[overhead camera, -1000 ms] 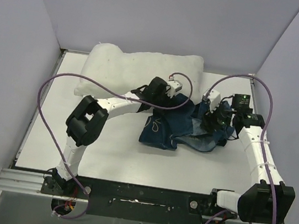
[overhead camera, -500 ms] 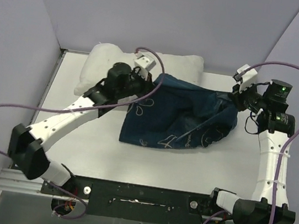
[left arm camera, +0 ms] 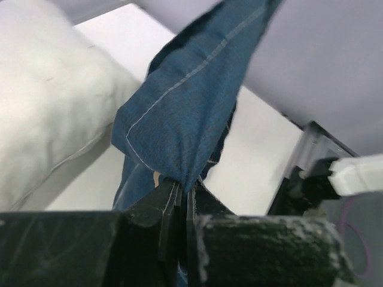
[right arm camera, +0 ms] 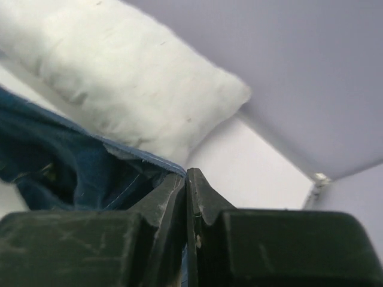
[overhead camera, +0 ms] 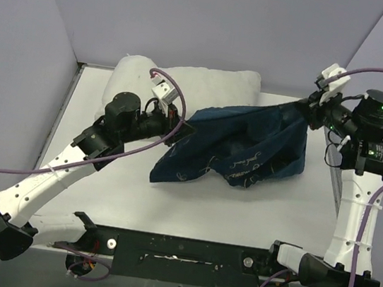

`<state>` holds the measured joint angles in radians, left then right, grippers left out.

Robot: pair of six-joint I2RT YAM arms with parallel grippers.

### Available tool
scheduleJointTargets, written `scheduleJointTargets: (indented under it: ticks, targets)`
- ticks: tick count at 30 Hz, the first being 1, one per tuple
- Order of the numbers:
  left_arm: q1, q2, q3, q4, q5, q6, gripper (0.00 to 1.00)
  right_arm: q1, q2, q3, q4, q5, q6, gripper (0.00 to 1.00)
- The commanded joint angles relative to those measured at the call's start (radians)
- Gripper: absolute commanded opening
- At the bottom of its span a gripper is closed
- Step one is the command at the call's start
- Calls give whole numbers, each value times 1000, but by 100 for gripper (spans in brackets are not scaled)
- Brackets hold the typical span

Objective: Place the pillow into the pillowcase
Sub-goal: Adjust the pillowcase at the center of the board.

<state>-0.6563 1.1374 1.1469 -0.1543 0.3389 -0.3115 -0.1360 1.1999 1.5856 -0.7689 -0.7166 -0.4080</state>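
The white pillow lies along the back of the table, also seen in the left wrist view and the right wrist view. The navy pillowcase hangs stretched in front of it, held up at two edge points. My left gripper is shut on its left edge, where blue cloth rises from between the closed jaws. At the right, higher up, my right gripper is shut on the hem, pinched at the jaw tips. The lower part of the case sags onto the table.
The white table is boxed in by lilac walls at the left, back and right. Purple cables loop off both arms. The arm bases sit on the black rail at the near edge.
Both grippers have closed on the pillowcase and lifted it. The left moved left, the right moved up and right, pulling the crumpled cloth out wide.
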Motion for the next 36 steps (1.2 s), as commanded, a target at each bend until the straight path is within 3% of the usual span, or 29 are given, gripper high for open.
scheduleJointTargets:
  ticks: [1, 5, 10, 14, 16, 20, 22, 23, 26, 29, 32, 36]
  targets:
    - [-132, 15, 204, -52, 37, 25, 0, -48, -6, 208, 41, 212, 0, 0]
    - [-259, 101, 344, -93, 34, 59, 0, -59, -2, 353, -6, 330, -26, 0]
    - [-277, 133, 389, -112, 20, 45, 0, -68, 50, 507, -34, 323, -14, 0]
    - [-197, 62, 240, -134, -109, -8, 0, -31, 89, 351, 31, 65, 100, 1]
    - [-93, 8, 123, -149, -123, -82, 0, 108, 109, 211, 73, 93, 91, 3]
    - [181, -91, -141, -194, -83, -204, 0, 358, 193, -23, 89, 152, -14, 19]
    - [306, -113, -244, -218, -29, -224, 0, 408, 271, -41, 11, 142, -73, 32]
    - [371, -121, -285, -228, -11, -226, 0, 412, 283, -41, -30, 112, -112, 45]
    - [440, -131, -337, -268, 14, -207, 0, 327, 219, -99, -22, 34, -125, 71]
    - [442, -140, -357, -260, 29, -191, 0, 158, 132, -193, 42, 2, -87, 86]
    - [442, -127, -351, -252, 62, -177, 0, 56, 128, -264, 48, 81, -99, 91]
    - [440, -115, -333, -271, 99, -155, 0, 58, 183, -359, 14, 194, -149, 93]
